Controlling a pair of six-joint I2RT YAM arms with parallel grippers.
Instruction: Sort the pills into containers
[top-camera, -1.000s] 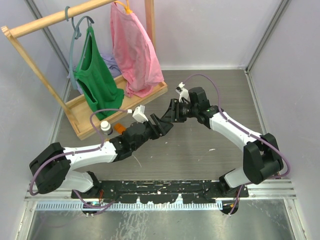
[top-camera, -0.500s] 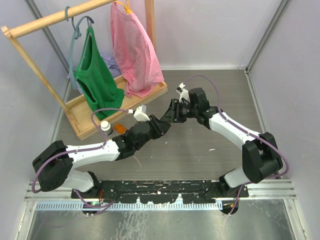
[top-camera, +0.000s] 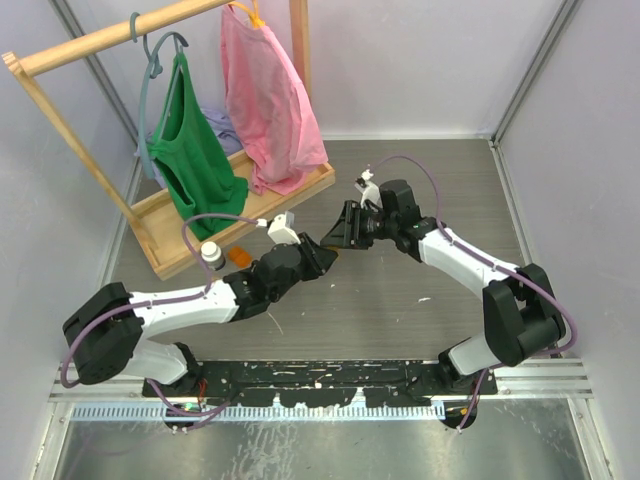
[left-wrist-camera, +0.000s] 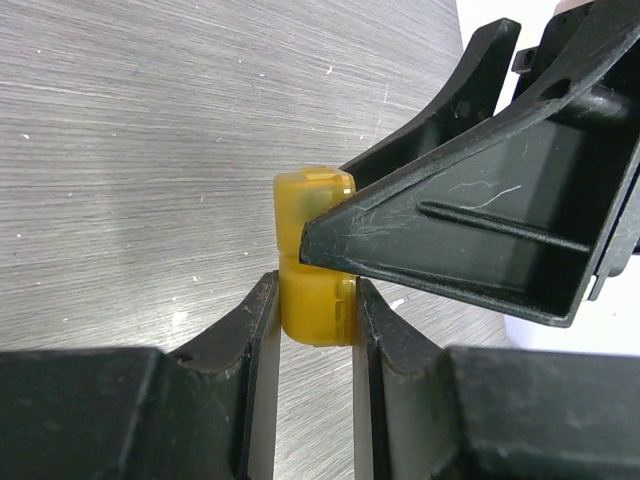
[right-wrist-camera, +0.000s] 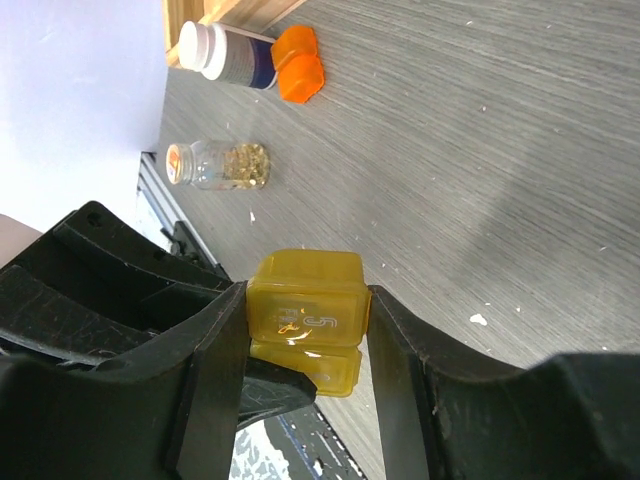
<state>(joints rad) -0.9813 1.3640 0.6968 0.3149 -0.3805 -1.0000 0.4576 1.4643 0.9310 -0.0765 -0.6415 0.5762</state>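
Observation:
The containers are one small translucent yellow pill box of two joined cells, held above the table between both grippers. My left gripper is shut on its lower cell. My right gripper is shut on the other cell, which is marked "5". The right gripper's black fingers cover part of the box in the left wrist view. In the top view the two grippers meet at mid-table and hide the box. No loose pills show.
A white-capped bottle and an orange pill box lie by the wooden rack base. A clear bottle of yellowish pills lies nearby. The clothes rack with hanging garments stands at the back left.
My left gripper has closed on the pill box, while my right gripper stays shut on it. The joined grippers have shifted only slightly, with the left wrist turning a little.

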